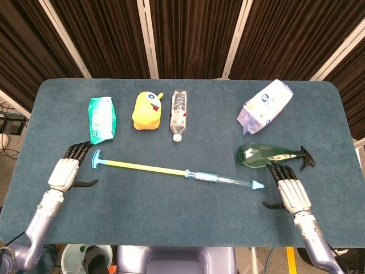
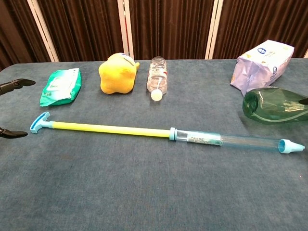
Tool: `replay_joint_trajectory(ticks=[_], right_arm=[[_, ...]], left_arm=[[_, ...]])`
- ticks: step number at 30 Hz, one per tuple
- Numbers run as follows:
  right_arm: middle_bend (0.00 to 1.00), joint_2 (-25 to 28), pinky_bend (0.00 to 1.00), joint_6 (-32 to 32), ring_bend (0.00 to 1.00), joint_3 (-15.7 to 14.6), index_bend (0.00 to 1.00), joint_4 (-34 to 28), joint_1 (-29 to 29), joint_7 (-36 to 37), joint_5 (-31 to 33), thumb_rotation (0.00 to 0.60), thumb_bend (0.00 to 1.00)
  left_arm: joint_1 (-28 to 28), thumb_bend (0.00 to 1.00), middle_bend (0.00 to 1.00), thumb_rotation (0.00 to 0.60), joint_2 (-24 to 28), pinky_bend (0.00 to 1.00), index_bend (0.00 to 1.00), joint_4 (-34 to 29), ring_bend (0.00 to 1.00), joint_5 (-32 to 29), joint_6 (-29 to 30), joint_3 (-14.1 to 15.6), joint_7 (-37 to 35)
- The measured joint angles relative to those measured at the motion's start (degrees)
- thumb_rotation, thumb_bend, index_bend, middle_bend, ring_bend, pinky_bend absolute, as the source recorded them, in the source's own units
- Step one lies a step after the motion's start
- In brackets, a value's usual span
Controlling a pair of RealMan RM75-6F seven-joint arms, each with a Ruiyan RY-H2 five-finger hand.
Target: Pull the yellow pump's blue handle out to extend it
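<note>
Yellow rod: the long yellow plastic pump rod (image 1: pixel 140 166) is lying flat on the dark blue felt table (image 1: pixel 182 222), already drawn well out of the clear tube barrel (image 1: pixel 223 179), so to me the pull looks basically done.
Blue handle: the small blue T-shaped handle (image 1: pixel 96 159) sits at the pump's left end, just beside your left hand (image 1: pixel 64 171) but not touching it as far as I can tell.
Long axis: it runs left to right across the table, tilted a bit, with the handle end further from you and the pale blue nozzle tip (image 1: pixel 258 184) nearer you.
Left hand: fingers spread, holding nothing. In the chest view only a couple of dark fingertips (image 2: pixel 14 85) poke in at the edge.
Right hand: your right hand (image 1: pixel 288 191) is also spread and empty, just right of the nozzle tip with a clear gap.
Which hand's nearer: left for the handle, right for the barrel. If you want more extension, you'd regrab both ends and pull apart along that slanted line.
Watch out: the green plastic spray bottle (image 1: pixel 268 155) lies right behind your right hand, easy to bump.
</note>
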Motion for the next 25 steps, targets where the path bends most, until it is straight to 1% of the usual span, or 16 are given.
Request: replay_joint_trajectory(ticks=[4, 6, 9, 12, 13, 15, 17, 20, 22, 25], right_arm=[[0.0, 0.99, 0.0, 4.04, 0.0, 0.32, 0.01, -1.57, -1.1, -1.23, -1.17, 0.6, 0.0], [0.0, 1.49, 0.0, 7.38, 0.0, 0.76, 0.01, -2.35, -2.2, -2.81, -1.43, 0.6, 0.01], [0.0, 2.4, 0.0, 12.34, 0.0, 1.42, 0.0, -3.6, -4.34, -6.9, -0.82, 0.6, 0.01], [0.0, 3.65, 0.0, 16.56, 0.0, 1.96, 0.0, -5.55, -7.39, -11.06, 0.62, 0.6, 0.02], [0.0, 3.95, 0.0, 17.51, 0.0, 2.06, 0.0, -6.12, -8.24, -11.59, 1.08, 0.6, 0.02], [0.0, 4.67, 0.0, 18.72, 0.0, 2.05, 0.0, -7.42, -10.0, -11.47, 2.21, 0.6, 0.02], [0.0, 5.55, 0.0, 19.67, 0.0, 1.68, 0.0, -8.3, -11.72, -10.83, 2.92, 0.6, 0.02], [0.0, 6.68, 0.0, 20.82, 0.0, 1.15, 0.0, -9.17, -12.71, -10.43, 2.5, 0.6, 0.02], [0.0, 6.99, 0.0, 21.56, 0.0, 0.92, 0.0, -9.7, -13.03, -10.27, 1.48, 0.6, 0.02], [0.0, 7.68, 0.0, 22.02, 0.0, 0.08, 0.0, -10.67, -13.4, -10.35, -0.44, 0.6, 0.02]], left_arm=[[1.42, 0.07, 0.0, 0.6, 2.98, 0.0, 0.0, -3.4, 0.0, -0.2, 2.97, -0.19, 2.39], [2.14, 0.07, 0.0, 0.6, 4.98, 0.0, 0.0, -5.61, 0.0, -0.78, 3.24, 0.08, 4.57], [3.55, 0.07, 0.0, 0.6, 9.24, 0.0, 0.0, -11.34, 0.0, -3.11, 2.15, 0.74, 10.14], [5.72, 0.07, 0.0, 0.6, 13.34, 0.0, 0.0, -18.71, 0.0, -5.89, 2.81, 1.4, 18.3], [6.99, 0.07, 0.0, 0.6, 14.81, 0.0, 0.0, -22.0, 0.0, -6.92, 3.95, 1.71, 21.93], [9.31, 0.07, 0.0, 0.6, 16.6, 0.0, 0.0, -26.75, 0.0, -8.1, 6.77, 2.22, 27.01], [12.28, 0.07, 0.0, 0.6, 17.82, 0.0, 0.0, -30.72, 0.0, -8.91, 11.33, 2.85, 31.0], [16.34, 0.07, 0.0, 0.6, 18.94, 0.0, 0.0, -33.13, 0.0, -8.63, 18.45, 3.88, 33.25], [18.96, 0.07, 0.0, 0.6, 19.4, 0.0, 0.0, -33.79, 0.0, -7.08, 22.44, 4.75, 33.64], [20.67, 0.07, 0.0, 0.6, 19.68, 0.0, 0.0, -33.54, 0.0, -4.2, 24.11, 6.2, 33.77]])
